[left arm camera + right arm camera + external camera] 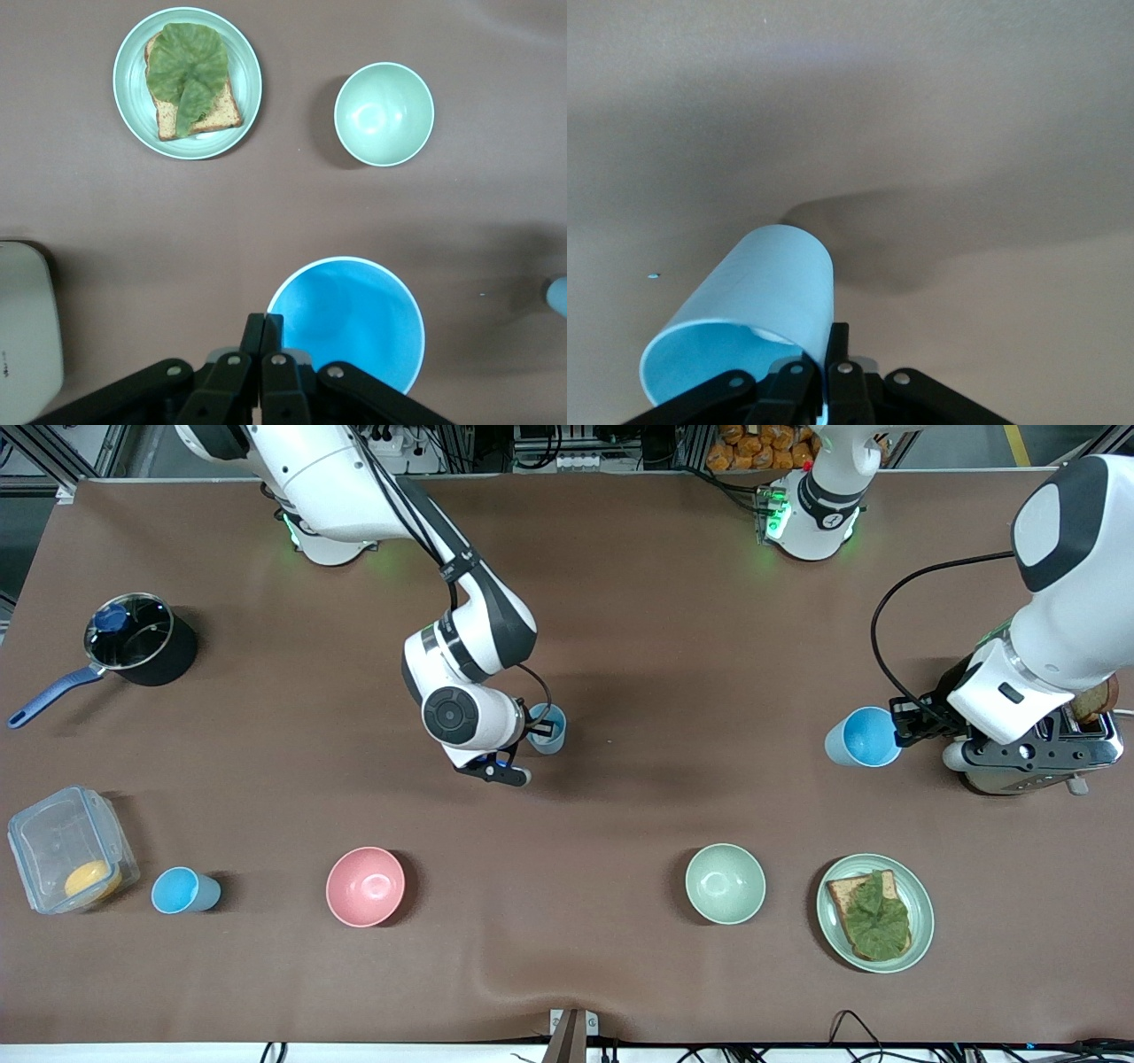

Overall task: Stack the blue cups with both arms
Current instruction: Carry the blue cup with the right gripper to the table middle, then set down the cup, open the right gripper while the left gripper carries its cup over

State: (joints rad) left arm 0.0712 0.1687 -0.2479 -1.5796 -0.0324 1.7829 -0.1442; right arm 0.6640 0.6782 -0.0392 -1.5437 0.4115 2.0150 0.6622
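Note:
Three blue cups show in the front view. My right gripper is shut on the rim of one blue cup low over the middle of the table. In the right wrist view my fingers pinch the wall of this tilted cup. My left gripper is shut on the rim of a second blue cup, held above the table beside the toaster. This cup shows mouth-up in the left wrist view, pinched by my fingers. The third blue cup stands upright beside a clear container.
A dark pot with a blue handle, a clear container, a pink bowl, a pale green bowl, a plate with toast and lettuce, and a toaster under the left arm.

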